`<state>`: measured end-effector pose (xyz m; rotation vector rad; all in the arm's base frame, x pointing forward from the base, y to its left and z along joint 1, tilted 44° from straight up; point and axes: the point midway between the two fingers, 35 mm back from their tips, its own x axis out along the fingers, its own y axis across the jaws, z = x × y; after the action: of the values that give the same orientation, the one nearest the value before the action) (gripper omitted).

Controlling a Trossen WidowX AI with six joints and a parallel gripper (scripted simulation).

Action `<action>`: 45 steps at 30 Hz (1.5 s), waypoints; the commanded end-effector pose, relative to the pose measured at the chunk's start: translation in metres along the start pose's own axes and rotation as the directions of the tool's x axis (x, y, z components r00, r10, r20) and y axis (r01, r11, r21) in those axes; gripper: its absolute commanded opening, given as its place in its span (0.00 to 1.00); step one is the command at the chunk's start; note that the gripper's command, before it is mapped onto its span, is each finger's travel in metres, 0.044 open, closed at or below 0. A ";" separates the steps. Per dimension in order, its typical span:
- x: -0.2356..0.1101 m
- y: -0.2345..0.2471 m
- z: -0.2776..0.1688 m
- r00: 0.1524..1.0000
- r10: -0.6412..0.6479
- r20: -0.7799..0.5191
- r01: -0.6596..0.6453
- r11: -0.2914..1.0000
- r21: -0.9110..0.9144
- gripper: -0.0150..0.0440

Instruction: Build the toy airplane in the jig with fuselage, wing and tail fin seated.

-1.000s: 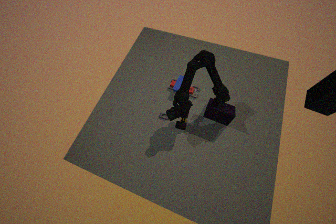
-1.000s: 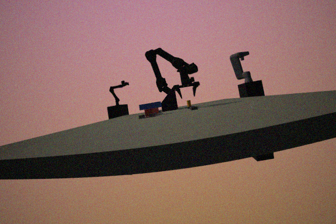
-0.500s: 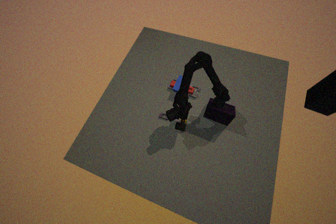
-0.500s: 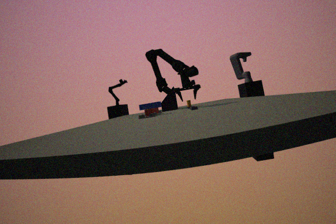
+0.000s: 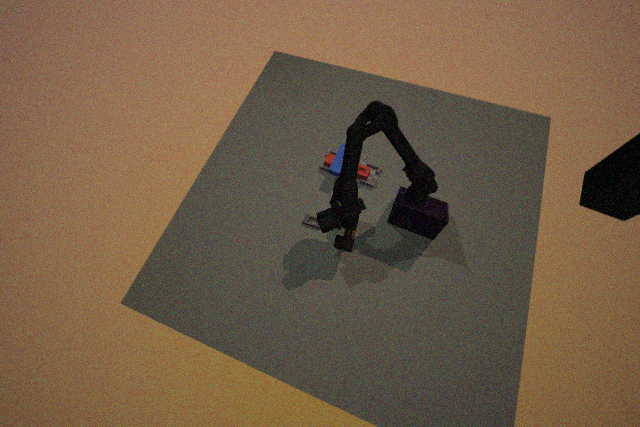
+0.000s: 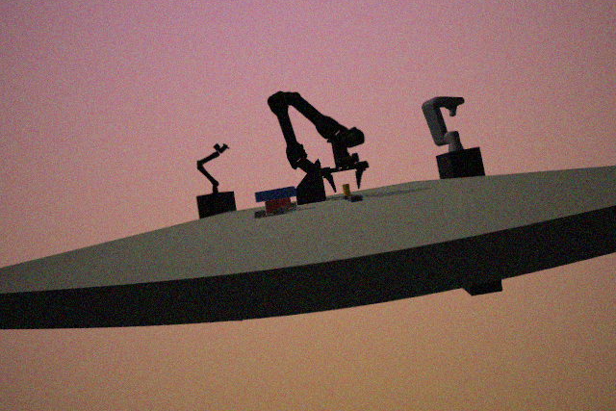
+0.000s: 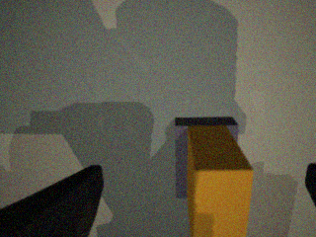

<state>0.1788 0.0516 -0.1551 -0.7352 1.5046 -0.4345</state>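
The red fuselage (image 5: pixel 363 170) (image 6: pixel 277 205) lies in the grey jig (image 5: pixel 376 172) (image 6: pixel 259 214). The blue wing (image 5: pixel 338 158) (image 6: pixel 274 193) lies across the top of it. The yellow tail fin (image 7: pixel 219 183) (image 6: pixel 346 189) (image 5: pixel 353 232) stands upright in a small dark holder (image 7: pixel 204 121) (image 6: pixel 355 197) on the table, apart from the jig. My gripper (image 7: pixel 204 175) (image 6: pixel 346 178) (image 5: pixel 343 237) is open and empty. It hangs just above the fin, with one finger on each side and not touching it.
My arm's dark base box (image 5: pixel 418 213) stands right of the jig. A small grey stand (image 5: pixel 312 217) sits left of the gripper. A small black arm (image 6: pixel 215 182) and a grey arm (image 6: pixel 443 122) stand on boxes at the table's far edge. A black block (image 5: pixel 612 184) lies off the table.
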 end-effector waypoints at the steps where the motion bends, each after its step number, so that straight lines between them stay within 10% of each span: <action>1: 0.009 -0.003 -0.004 1.000 -0.007 -0.008 0.007 1.000 -0.005 1.00; 4: 0.011 -0.003 -0.004 1.000 -0.008 -0.008 0.008 1.000 -0.005 1.00; 19: 0.011 -0.003 -0.004 1.000 -0.008 -0.008 0.008 1.000 -0.005 0.33; 45: -0.033 0.002 0.003 1.000 0.005 -0.011 -0.005 1.000 -0.004 0.25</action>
<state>0.1775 0.0673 -0.1383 -0.7404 1.5203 -0.4352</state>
